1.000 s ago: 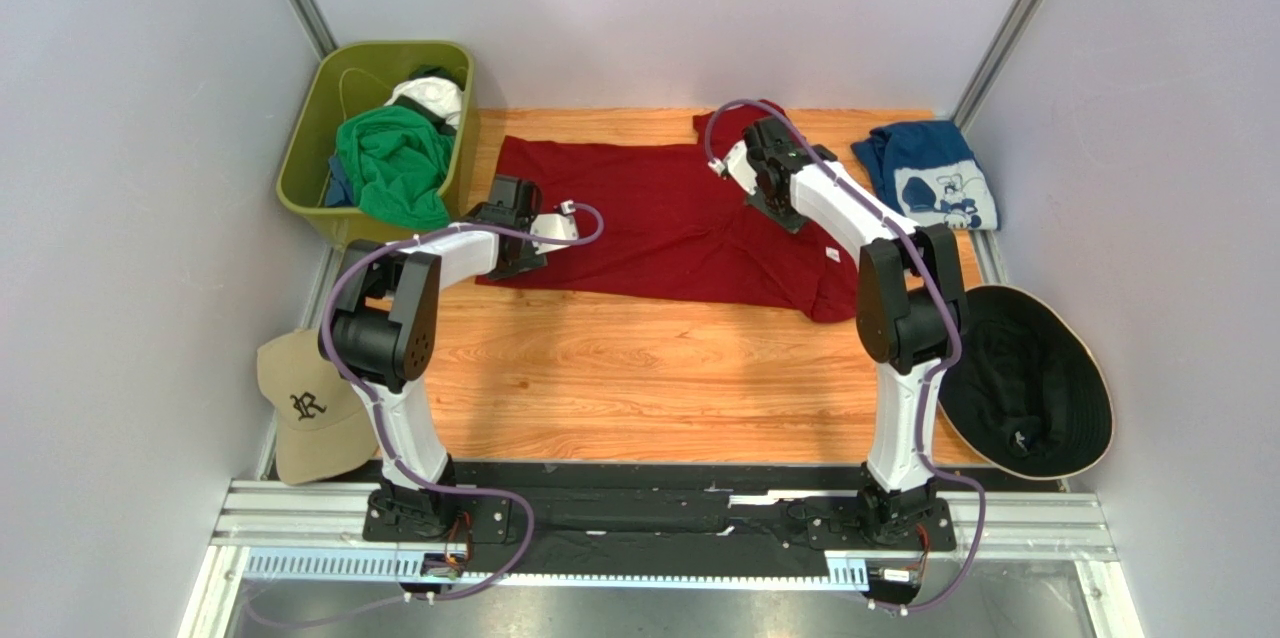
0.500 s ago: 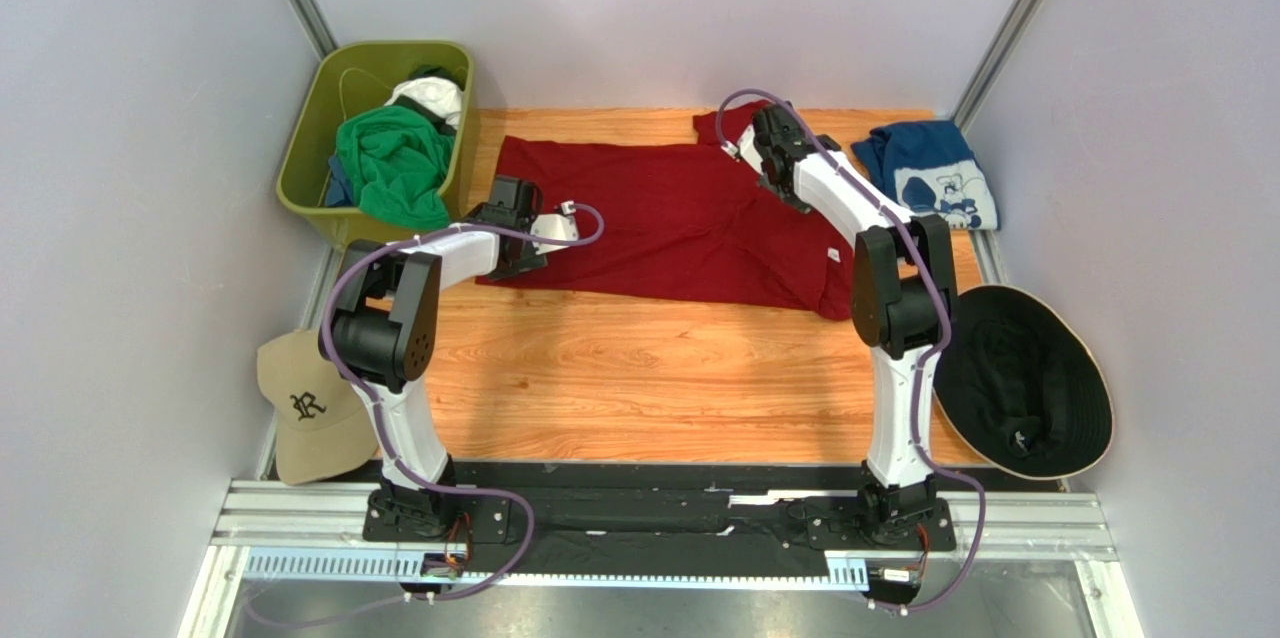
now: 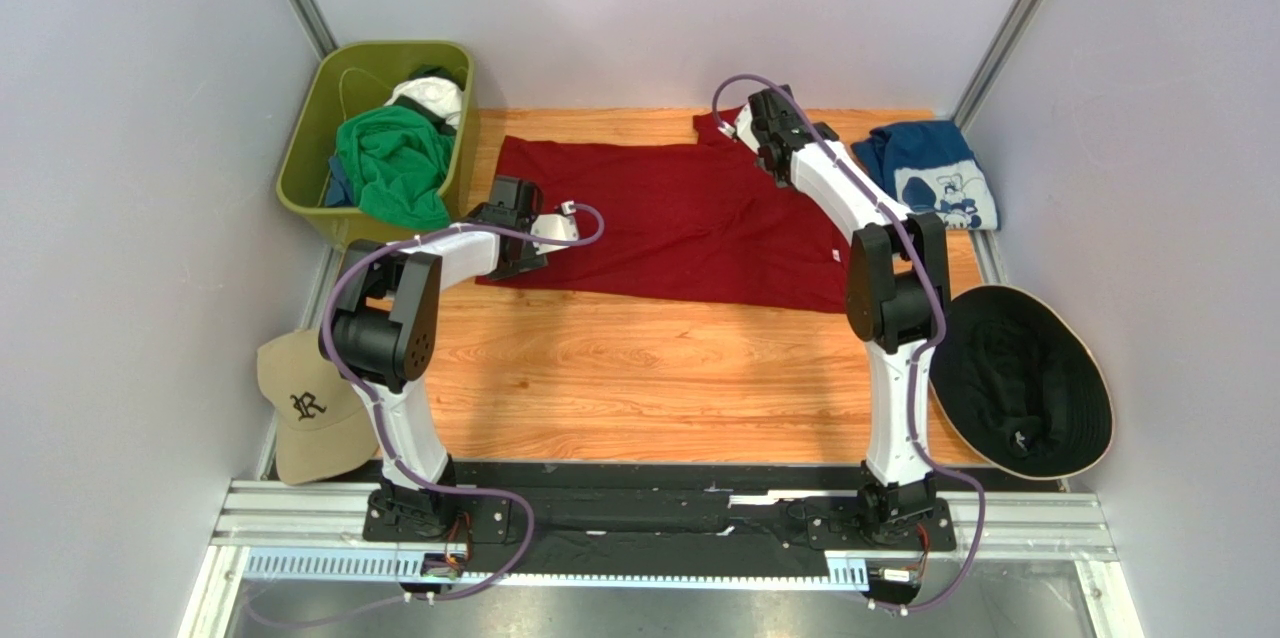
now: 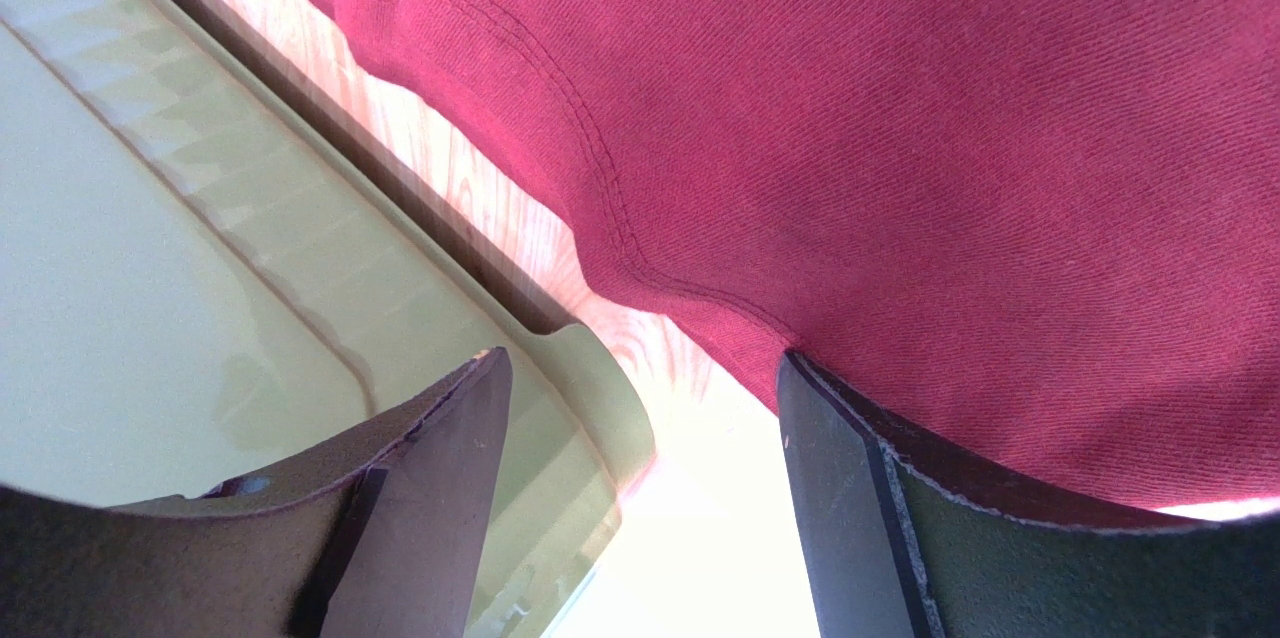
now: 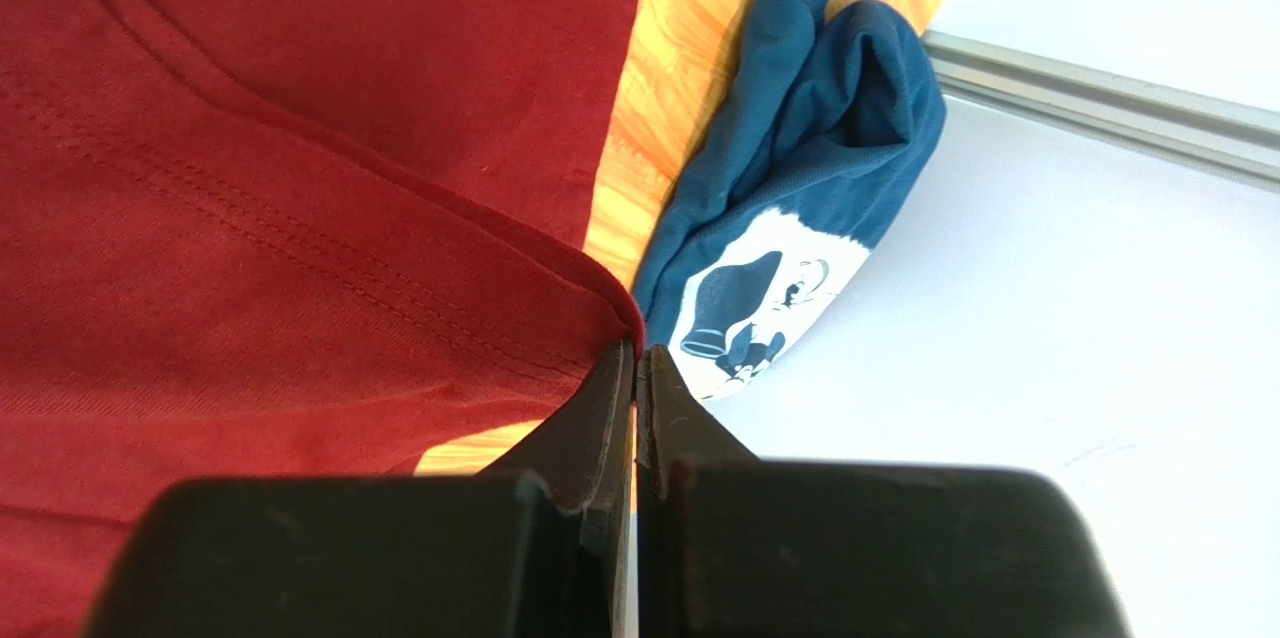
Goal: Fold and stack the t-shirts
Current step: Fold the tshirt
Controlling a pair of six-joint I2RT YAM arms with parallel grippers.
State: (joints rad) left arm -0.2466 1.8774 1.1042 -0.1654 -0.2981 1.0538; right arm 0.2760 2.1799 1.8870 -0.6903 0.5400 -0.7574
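The dark red t-shirt (image 3: 669,226) lies spread across the back of the wooden table (image 3: 631,368). My right gripper (image 3: 784,166) is at the shirt's far right part, shut on a hem corner of the red cloth (image 5: 376,218), as the right wrist view shows at the gripper's tips (image 5: 634,353). My left gripper (image 3: 504,206) sits low at the shirt's left edge, open, with nothing between its fingers (image 4: 643,368). The folded navy-blue t-shirt (image 3: 927,173) with white print lies at the back right (image 5: 796,143). The bright green t-shirt (image 3: 394,158) is heaped in the bin.
An olive-green bin (image 3: 308,143) stands at the back left, its wall close to my left fingers (image 4: 226,293). A tan cap (image 3: 308,406) lies off the table's left edge. A black wide-brimmed hat (image 3: 1022,383) rests at the right edge.
My right gripper has moved toward the far edge with the red cloth in it, and the shirt's near right corner has drawn back. The left arm has not moved.
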